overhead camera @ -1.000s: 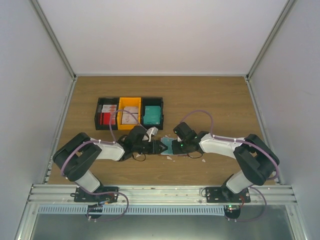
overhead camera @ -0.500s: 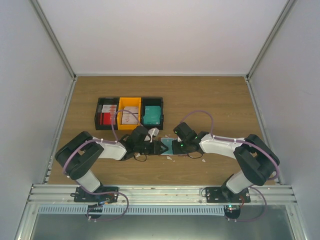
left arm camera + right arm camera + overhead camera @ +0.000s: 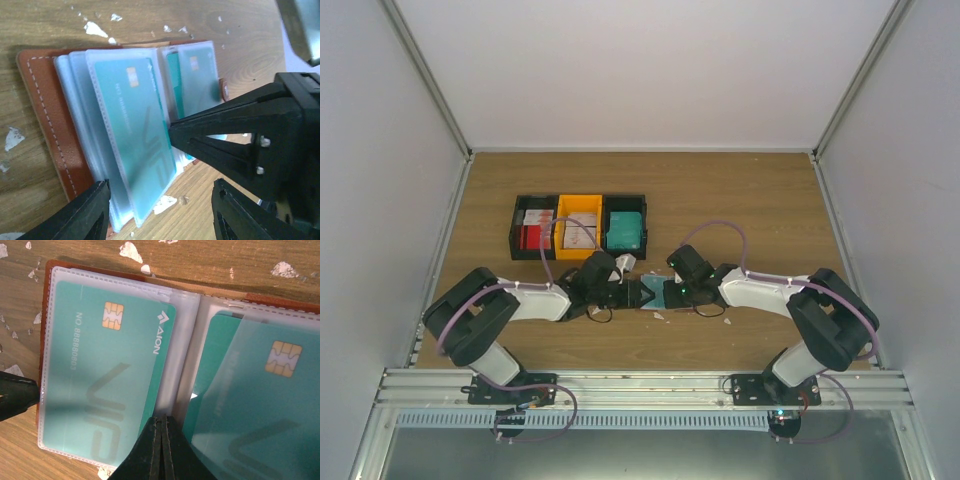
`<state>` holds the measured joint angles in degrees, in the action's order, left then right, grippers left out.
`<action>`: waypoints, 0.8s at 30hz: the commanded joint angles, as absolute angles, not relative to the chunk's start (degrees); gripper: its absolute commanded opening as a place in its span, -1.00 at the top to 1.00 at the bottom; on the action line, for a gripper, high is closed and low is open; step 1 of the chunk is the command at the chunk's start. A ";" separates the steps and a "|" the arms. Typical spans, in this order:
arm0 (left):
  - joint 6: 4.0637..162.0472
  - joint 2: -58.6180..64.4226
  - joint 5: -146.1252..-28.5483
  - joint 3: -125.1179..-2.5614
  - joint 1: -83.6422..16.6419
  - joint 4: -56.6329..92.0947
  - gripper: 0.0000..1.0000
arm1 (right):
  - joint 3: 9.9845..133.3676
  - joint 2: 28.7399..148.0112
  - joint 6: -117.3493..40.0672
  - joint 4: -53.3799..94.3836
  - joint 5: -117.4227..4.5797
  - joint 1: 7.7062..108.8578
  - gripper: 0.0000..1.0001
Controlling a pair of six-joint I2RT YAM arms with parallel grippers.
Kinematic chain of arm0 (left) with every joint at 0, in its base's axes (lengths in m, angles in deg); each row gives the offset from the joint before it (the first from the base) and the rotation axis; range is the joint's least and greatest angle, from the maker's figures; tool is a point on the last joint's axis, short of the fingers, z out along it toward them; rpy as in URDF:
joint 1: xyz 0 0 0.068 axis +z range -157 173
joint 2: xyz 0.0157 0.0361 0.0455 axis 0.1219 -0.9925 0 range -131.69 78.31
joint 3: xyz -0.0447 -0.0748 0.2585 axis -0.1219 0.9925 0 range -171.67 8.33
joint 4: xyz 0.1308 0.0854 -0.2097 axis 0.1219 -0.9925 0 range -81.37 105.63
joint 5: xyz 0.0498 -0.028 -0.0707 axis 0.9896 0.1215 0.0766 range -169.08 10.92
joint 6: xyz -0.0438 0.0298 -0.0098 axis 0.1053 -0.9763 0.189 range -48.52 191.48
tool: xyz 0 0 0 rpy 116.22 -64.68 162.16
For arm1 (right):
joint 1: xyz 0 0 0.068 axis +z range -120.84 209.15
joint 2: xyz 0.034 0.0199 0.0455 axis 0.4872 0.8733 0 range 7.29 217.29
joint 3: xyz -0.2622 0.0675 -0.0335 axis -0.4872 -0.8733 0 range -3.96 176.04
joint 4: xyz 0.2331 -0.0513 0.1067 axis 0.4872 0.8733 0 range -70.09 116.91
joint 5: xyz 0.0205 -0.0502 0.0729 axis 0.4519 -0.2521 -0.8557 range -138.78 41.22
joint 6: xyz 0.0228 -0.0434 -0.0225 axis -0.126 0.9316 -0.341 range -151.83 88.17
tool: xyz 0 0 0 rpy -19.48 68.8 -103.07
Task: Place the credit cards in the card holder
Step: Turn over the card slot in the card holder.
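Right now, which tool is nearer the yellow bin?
Left: left tool sits in front and right of the yellow bin; right tool is farther right, over the wallet.

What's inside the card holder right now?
Clear sleeves. Right wrist view: one teal card in the left sleeve, at least two overlapping teal cards beside it. Sleeves stacked beneath are covered; contents unseen. The shut right gripper hides the fold's lower end.

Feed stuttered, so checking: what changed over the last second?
The left arm shifted slightly at the elbow; the left tool stays open over the wallet. Nothing grasped or released. The right tool stays shut at the wallet's fold; cards and bins unmoved.
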<state>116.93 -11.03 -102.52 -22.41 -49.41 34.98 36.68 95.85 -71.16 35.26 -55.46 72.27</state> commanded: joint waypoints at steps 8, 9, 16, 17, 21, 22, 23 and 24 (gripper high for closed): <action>115.78 -13.45 -104.27 -24.46 -50.29 37.24 0.14 | 34.36 98.35 -71.29 36.96 -55.36 72.84 0.99; 115.68 -13.50 -104.33 -24.55 -50.33 37.25 0.17 | 34.36 98.32 -71.29 36.96 -55.31 72.84 0.99; 115.02 -13.27 -104.24 -24.77 -50.33 36.86 0.23 | 34.35 98.33 -71.29 36.78 -55.29 72.82 0.99; 114.89 -13.27 -104.28 -24.86 -50.37 36.72 0.23 | 34.35 98.34 -71.29 36.78 -55.33 72.79 0.99; 114.37 -13.27 -104.49 -25.27 -50.46 36.60 0.27 | 34.34 98.35 -71.21 36.72 -55.32 72.81 0.99; 114.15 -13.15 -104.49 -25.39 -50.50 36.48 0.33 | 34.34 98.33 -71.27 36.69 -55.29 72.83 0.99; 113.83 -12.92 -104.50 -25.49 -50.57 36.39 0.40 | 34.36 98.35 -71.29 36.64 -55.28 72.81 0.99; 113.34 -12.66 -104.50 -25.67 -50.64 36.19 0.45 | 34.38 98.27 -71.29 36.68 -55.23 72.78 0.99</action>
<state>115.55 -12.82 -103.70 -23.70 -49.74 34.35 36.60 95.83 -71.16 35.04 -55.50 72.27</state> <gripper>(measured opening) 0.329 0.018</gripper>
